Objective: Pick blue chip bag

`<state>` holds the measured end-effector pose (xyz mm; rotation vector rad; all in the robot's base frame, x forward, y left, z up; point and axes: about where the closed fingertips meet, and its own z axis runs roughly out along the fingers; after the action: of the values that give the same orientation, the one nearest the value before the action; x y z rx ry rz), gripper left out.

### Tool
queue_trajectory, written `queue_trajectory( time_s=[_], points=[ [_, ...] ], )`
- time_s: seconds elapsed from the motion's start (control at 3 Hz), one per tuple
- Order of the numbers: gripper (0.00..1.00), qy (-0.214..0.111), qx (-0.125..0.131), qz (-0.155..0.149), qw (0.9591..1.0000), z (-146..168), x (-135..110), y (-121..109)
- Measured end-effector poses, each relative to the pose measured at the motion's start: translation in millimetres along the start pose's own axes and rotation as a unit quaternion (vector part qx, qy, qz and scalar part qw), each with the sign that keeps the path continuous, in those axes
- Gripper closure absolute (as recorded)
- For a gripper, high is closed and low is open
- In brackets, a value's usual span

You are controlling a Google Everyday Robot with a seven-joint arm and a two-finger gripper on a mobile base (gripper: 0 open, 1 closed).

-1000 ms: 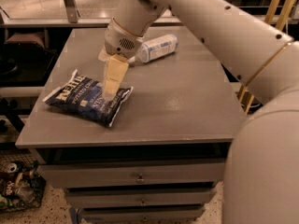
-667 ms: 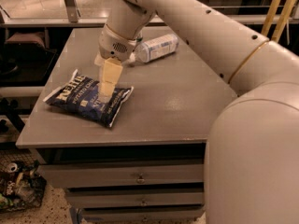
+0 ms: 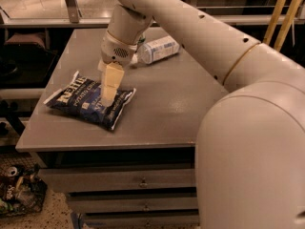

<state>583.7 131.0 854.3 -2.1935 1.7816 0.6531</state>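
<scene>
The blue chip bag [image 3: 88, 101] lies flat on the left part of the grey table [image 3: 157, 109], dark navy with white lettering and white crimped ends. My gripper [image 3: 108, 99] points down over the bag's right half, its cream fingers [image 3: 111, 82] reaching the bag's top surface. The white arm comes in from the upper right and fills the right side of the view.
A clear plastic water bottle [image 3: 158, 49] lies on its side at the back of the table, behind the wrist. Drawers [image 3: 138, 182] sit under the table top. A bin with cans [image 3: 16, 190] stands on the floor at lower left. A rail runs behind the table.
The gripper has shifted slightly left and lower onto the bag. The bag and bottle have not moved.
</scene>
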Motion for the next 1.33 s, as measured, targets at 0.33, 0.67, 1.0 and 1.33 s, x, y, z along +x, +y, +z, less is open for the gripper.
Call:
queue_trajectory(
  time_s=[0.33, 0.67, 1.0, 1.33],
  points=[
    [0.00, 0.000, 0.000, 0.000, 1.0000, 0, 0, 0],
    [0.15, 0.001, -0.006, 0.000, 1.0000, 8, 1, 1],
    [0.38, 0.001, -0.013, 0.000, 0.9999, 15, 2, 2],
    [0.62, 0.002, -0.015, -0.002, 0.9999, 17, 2, 0]
  ],
)
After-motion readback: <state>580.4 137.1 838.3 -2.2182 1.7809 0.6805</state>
